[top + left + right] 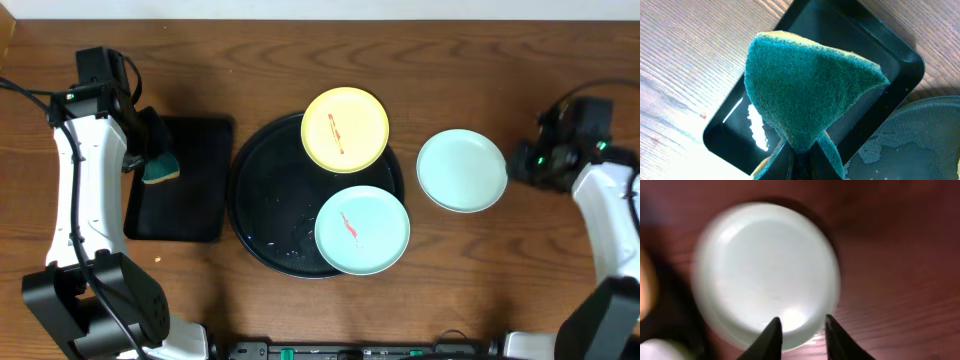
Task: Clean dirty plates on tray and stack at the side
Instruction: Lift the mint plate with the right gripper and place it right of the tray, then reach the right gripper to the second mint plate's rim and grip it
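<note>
Right wrist view: pale plate [765,270] and surface [900,255] smeared by motion blur. Left wrist view: round tray [920,135] cut off at right edge; rectangular tray [880,45] partly hidden behind sponge [805,85].

The tabletop [500,60] is dark brown with a running wood grain; on it the round tray [255,190] is glossy black and the rectangular tray [195,215] a duller black. The first plate [345,128] is pale yellow with a thin red smear at centre, the second plate [362,230] pale mint-blue with a like red streak, the third plate [461,170] plain mint-blue. The sponge [805,90] is deep speckled green with a yellow edge.
</note>
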Available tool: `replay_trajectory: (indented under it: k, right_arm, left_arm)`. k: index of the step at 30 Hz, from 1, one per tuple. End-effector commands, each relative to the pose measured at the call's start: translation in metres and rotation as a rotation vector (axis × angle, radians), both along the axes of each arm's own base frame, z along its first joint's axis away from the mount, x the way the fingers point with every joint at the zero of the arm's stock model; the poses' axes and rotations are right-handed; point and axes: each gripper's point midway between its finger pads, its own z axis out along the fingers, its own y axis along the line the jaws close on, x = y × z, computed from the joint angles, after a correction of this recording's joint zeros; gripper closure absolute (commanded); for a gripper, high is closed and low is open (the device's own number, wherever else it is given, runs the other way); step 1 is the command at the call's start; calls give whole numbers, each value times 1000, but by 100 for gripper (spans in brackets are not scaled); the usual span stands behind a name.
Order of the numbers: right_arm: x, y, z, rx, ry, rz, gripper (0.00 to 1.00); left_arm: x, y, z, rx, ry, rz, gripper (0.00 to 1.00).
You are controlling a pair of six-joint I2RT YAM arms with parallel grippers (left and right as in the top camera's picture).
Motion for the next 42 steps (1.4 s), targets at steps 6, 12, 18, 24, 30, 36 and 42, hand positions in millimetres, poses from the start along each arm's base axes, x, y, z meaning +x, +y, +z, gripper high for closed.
replay_trajectory:
  k: [6,12,18,24,30,36,42]
  right_arm:
    - [-29,110,12,179,91,301,70]
    - [-71,152,-27,144,268,424,69]
    - [-90,169,-62,153,368,466,69]
    - [-100,179,-81,171,423,529,67]
    - [-100,183,-86,185,435,541,73]
    - [-95,185,-86,193,411,542,99]
    - [-84,212,-73,264,360,553,99]
  left_arm:
    - [-1,3,3,12,-4,-3,93]
    - [-1,3,3,12,-5,-3,93]
    - [-1,3,3,12,-5,-3,92]
    - [-1,3,3,12,-4,-3,92]
    - [-1,3,3,13,-5,-3,94]
    - [0,3,3,13,-8,-3,92]
    - [1,3,4,16,-13,-9,93]
